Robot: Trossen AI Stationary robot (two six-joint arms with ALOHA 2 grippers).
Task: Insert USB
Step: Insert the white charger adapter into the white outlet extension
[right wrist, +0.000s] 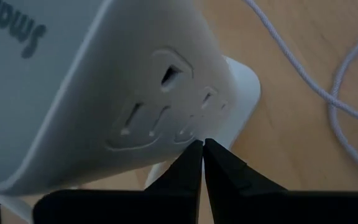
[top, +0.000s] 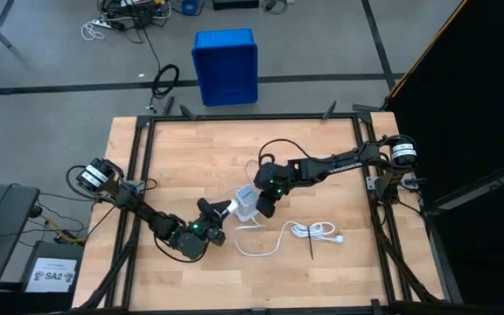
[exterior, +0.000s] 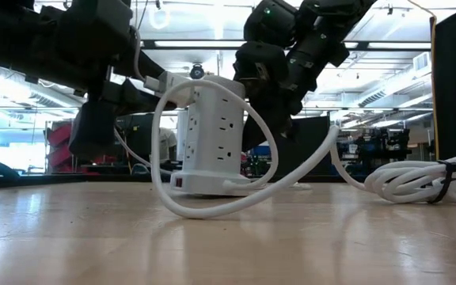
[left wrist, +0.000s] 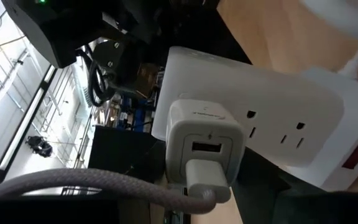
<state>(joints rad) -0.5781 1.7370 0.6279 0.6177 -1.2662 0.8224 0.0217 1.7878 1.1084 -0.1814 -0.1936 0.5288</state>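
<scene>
A white power tower [exterior: 208,134] stands upright on the table, and a small white charger block [left wrist: 204,134] is plugged into its side. The USB's white plug [left wrist: 207,177] sits in the block's lower port. Its thin braided grey cable [left wrist: 73,180] runs off from there, and more of it lies on the wood [right wrist: 328,93]. My left gripper [top: 214,213] is at the block, on the tower's left side. My right gripper [right wrist: 202,146] is shut, its tips against the tower's wall by an outlet [right wrist: 166,99]. My left gripper is at the USB's plug end [left wrist: 207,186], coming level from the table's left, but its fingers lie below the wrist picture's edge, so the hold itself does not show. The plug sits in the charger block's port and the cable trails off slack. My right gripper presses its shut fingertips [right wrist: 191,155] against the tower's side wall, just below an outlet, coming from the table's right and slanting down. The tower stands on its base on the table.
The tower's thick white cord [exterior: 212,207] loops around its base and runs to a coil bound with a black tie [exterior: 430,182], right of the tower. A blue bin [top: 225,66] stands on the floor beyond the far edge. Bare wood lies toward the near edge.
</scene>
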